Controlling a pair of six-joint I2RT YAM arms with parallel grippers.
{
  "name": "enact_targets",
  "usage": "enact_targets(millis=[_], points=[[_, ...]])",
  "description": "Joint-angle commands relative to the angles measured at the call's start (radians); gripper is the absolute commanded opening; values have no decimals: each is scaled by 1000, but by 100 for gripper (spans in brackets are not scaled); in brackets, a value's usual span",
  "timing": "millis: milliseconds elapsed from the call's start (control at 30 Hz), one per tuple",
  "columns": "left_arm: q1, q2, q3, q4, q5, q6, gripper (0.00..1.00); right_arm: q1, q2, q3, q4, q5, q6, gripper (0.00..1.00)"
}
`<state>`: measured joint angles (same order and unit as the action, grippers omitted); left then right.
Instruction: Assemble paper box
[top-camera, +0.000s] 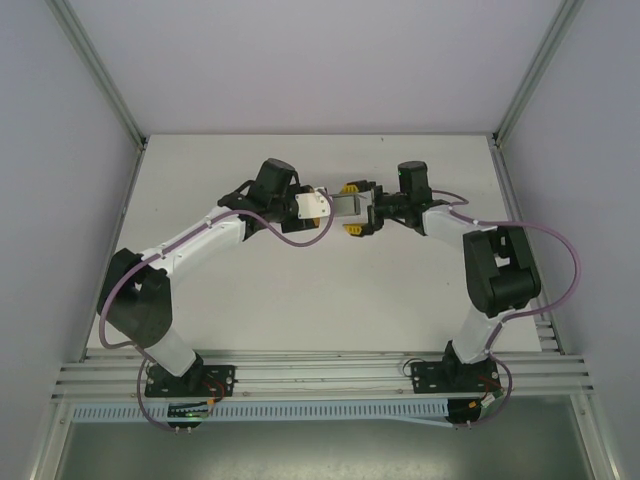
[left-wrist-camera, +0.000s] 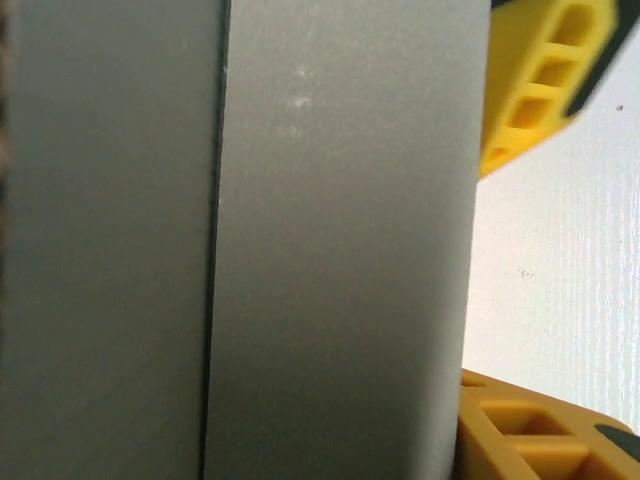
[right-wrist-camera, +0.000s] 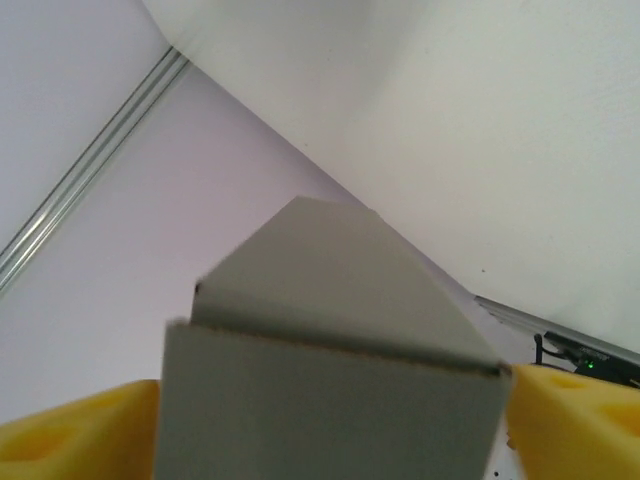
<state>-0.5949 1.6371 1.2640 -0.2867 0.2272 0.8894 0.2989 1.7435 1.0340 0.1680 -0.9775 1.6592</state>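
Note:
The paper box is a small grey paperboard box, held between my two grippers over the far middle of the table. My left gripper meets its left end and is closing on it. Its grey wall is so close in the left wrist view that it hides part of the left fingers. My right gripper stands open around the box's right end, with one yellow finger on each side. The box has a pointed flap standing up in the right wrist view. The right gripper's yellow fingers also show past the box's edge.
The white table is enclosed by pale walls on three sides. An aluminium rail frame runs along the near edge by the arm bases. Purple cables loop off both arms.

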Motion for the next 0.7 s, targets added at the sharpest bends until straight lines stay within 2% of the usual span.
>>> enact_targets(millis=[0, 67, 133, 200, 233, 300, 367, 400, 433, 500, 567, 633, 667], points=[[6, 7, 35, -39, 30, 3, 46, -29, -75, 1, -83, -3, -127, 99], [7, 19, 43, -71, 37, 8, 46, -67, -117, 23, -241, 64, -289, 99], [6, 42, 72, -140, 60, 3, 46, -119, -161, 95, -536, 197, -525, 99], [6, 67, 104, -209, 100, -7, 46, -170, -192, 162, -679, 332, -767, 99], [6, 91, 124, -249, 134, -13, 46, -178, -208, 187, -703, 392, -893, 99], [6, 139, 180, -359, 210, -4, 46, -170, -242, 224, -788, 631, -1122, 99], [6, 181, 220, -404, 225, -19, 46, -154, -293, 185, -743, 758, -1325, 99], [6, 206, 243, -431, 223, -23, 46, -158, -328, 136, -678, 749, -1410, 99], [7, 225, 264, -457, 226, -26, 46, -162, -363, 79, -604, 685, -1486, 99], [6, 263, 296, -495, 246, -31, 46, -170, -430, -45, -451, 585, -1568, 99], [6, 299, 330, -557, 283, -21, 46, -173, -475, -122, -327, 549, -1592, 99], [7, 326, 347, -578, 272, -30, 46, -178, -500, -164, -285, 405, -1692, 97], [6, 335, 345, -579, 258, -31, 46, -174, -504, -164, -319, 286, -1774, 94]])
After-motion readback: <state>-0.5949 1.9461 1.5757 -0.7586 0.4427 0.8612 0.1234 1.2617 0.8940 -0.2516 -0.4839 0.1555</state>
